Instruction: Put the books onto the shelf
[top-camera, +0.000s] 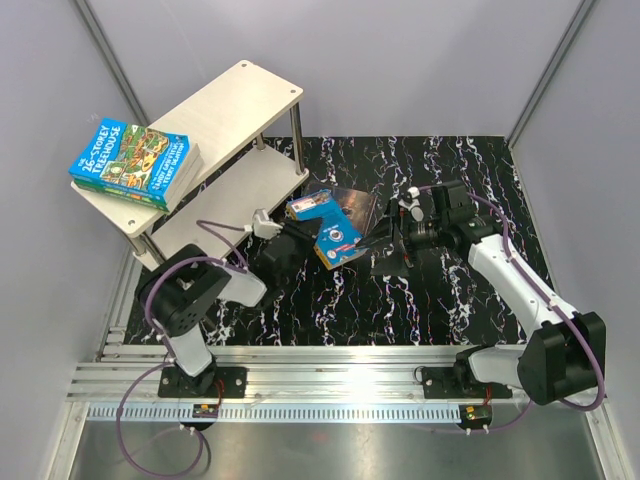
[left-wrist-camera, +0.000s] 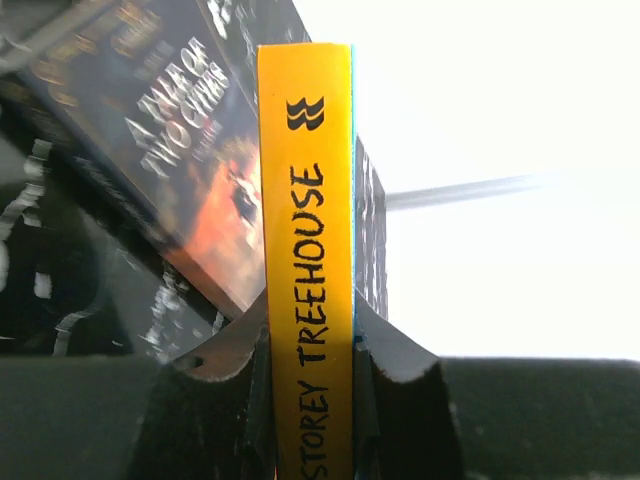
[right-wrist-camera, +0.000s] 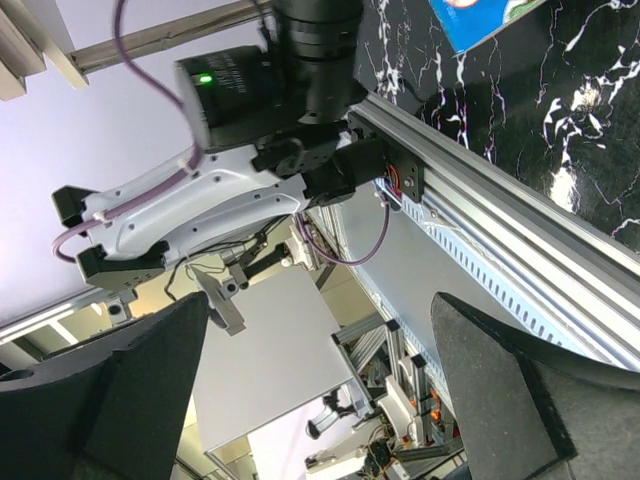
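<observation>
Yellow-spined Treehouse book (left-wrist-camera: 305, 200) pinched by left gripper (left-wrist-camera: 312, 340), right gripper (right-wrist-camera: 320, 312) spread wide, green book (top-camera: 133, 163) on shelf (top-camera: 250, 95), upper left, only from above.

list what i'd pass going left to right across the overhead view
stack of green-and-blue treehouse paperbacks → left hand → blue treehouse paperback with a yellow spine, clamped in that hand → open right hand
</observation>
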